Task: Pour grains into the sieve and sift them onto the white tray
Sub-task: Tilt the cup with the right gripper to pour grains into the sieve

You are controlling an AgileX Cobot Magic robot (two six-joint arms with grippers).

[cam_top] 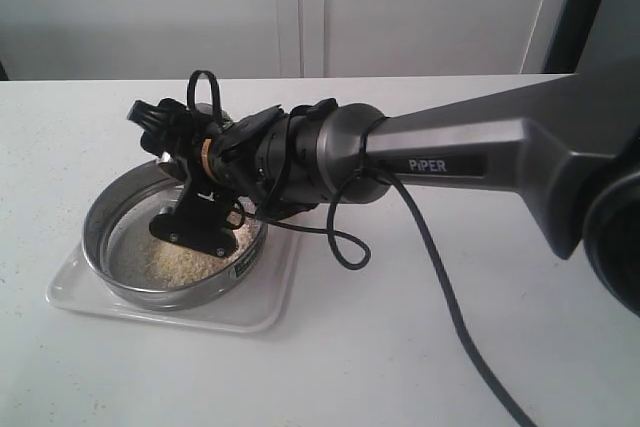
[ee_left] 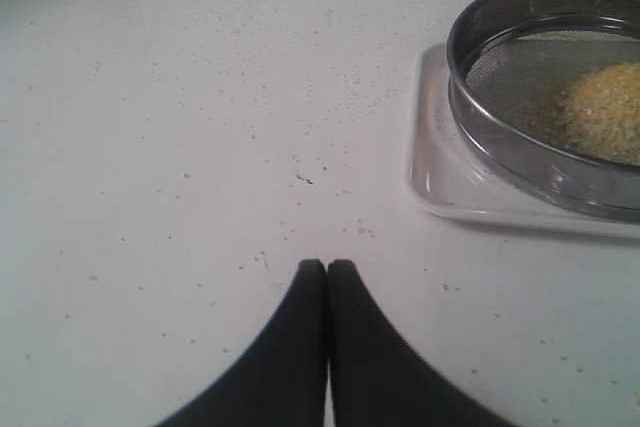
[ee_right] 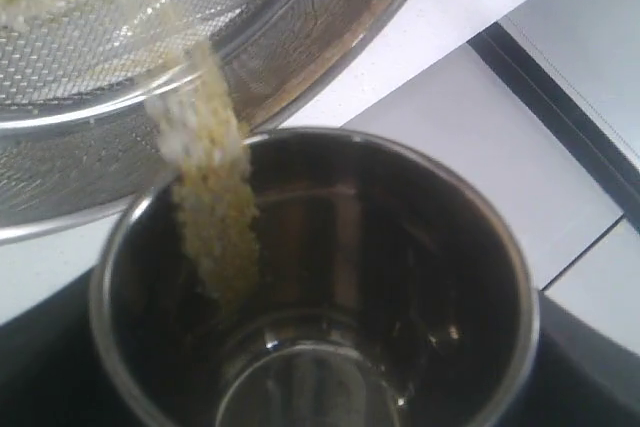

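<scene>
In the exterior view the right tool and its cables hide the far side of the sieve, and the steel cup it carries is barely made out there; in the right wrist view the cup fills the frame, the tool's fingers only dark blurs at the corners, clasped on the cup as far as can be told; the left wrist view cuts off part of the sieve. The grains run in a narrow yellow-beige stream along the tilted cup's inner wall onto the mesh; a pale heap lies in the sieve, which sits inside the white tray on the bench; loose specks dot the bench. The left tool hovers over the bench beside the tray, fingers pressed together, holding nothing.
</scene>
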